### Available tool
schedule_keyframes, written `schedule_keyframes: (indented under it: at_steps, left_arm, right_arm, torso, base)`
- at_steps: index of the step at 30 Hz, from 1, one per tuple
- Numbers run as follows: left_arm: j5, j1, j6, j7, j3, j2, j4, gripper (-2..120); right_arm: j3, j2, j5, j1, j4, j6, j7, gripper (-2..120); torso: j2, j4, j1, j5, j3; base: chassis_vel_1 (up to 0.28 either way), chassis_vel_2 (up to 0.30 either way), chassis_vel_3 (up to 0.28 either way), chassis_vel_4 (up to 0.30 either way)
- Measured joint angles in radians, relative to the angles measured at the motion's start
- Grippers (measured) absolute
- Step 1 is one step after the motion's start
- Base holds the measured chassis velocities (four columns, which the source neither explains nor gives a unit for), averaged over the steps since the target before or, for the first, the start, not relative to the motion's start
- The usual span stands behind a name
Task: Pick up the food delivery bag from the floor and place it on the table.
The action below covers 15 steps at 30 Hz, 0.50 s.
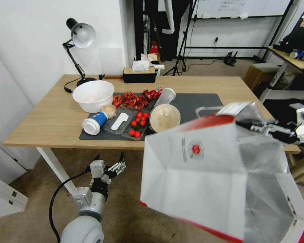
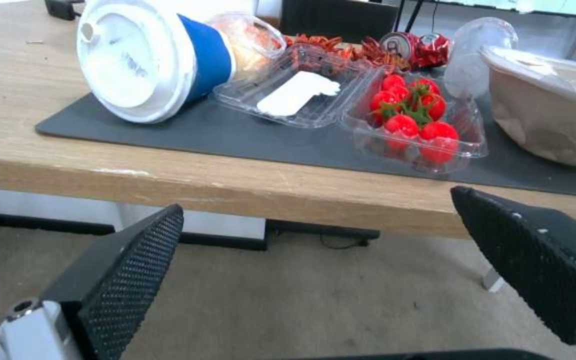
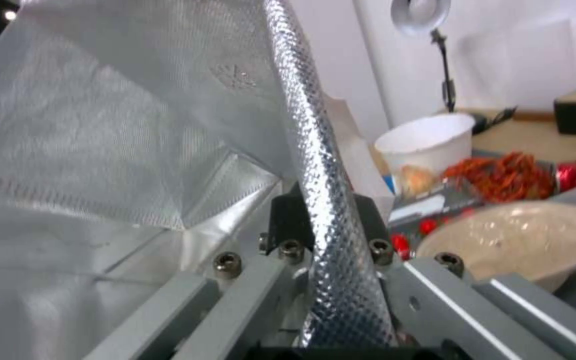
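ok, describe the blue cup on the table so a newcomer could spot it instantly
Start at the light-wood table and find the dark grey mat on it. At the mat's front left corner, the blue cup lies on its side beside a clear tray, its white lid facing the table's front edge. It is the only blue item among the red food and white bowl.

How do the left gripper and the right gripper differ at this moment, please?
The left gripper is open and holds nothing; the right gripper is shut on the foil-lined rim of the food delivery bag. The left gripper sits low, below the table edge over the floor; the right gripper is raised at about tabletop height, with the bag hanging tilted from it. Both are in front of the table.
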<state>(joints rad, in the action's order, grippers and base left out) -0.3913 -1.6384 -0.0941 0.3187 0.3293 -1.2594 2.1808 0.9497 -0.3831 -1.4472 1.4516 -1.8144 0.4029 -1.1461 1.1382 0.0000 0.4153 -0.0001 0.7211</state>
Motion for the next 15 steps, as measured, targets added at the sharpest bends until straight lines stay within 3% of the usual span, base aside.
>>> schedule_keyframes:
  at_steps: [3,4,8,11,15]
  left_arm:
    - [0.001,-0.002,0.0,0.001,0.0,0.0,0.0,100]
    - [0.006,-0.006,0.001,0.002,0.0,0.0,-0.001,100]
    - [0.008,-0.006,0.002,0.003,0.0,-0.002,-0.002,100]
    - [0.009,-0.006,0.003,0.004,0.0,-0.002,-0.002,100]
    - [0.009,-0.006,0.003,0.005,0.001,0.0,-0.004,100]
  right_arm:
    - [0.014,-0.003,-0.048,-0.004,0.0,0.0,0.024,0]
    - [0.023,-0.015,-0.144,-0.015,-0.017,-0.01,0.088,0]
    - [0.028,-0.022,-0.205,-0.023,-0.031,-0.03,0.151,0]
    - [0.037,-0.031,-0.339,-0.036,-0.068,-0.075,0.293,0]
    - [0.052,-0.033,-0.386,-0.043,-0.093,-0.105,0.37,0]
  torso:
    - [0.0,0.0,0.0,0.0,0.0]
    - [0.0,0.0001,0.0,0.0001,0.0]
    - [0.0,0.0,0.0,0.0,0.0]
    - [0.0,0.0001,0.0,0.0,0.0]
    - [0.0,0.0,0.0,0.0,0.0]
  base:
    - [0.0,0.0,0.0,0.0]
    - [0.0,0.0,0.0,0.0]
    - [0.0,0.0,0.0,0.0]
    - [0.0,0.0,0.0,0.0]
    - [0.0,0.0,0.0,0.0]
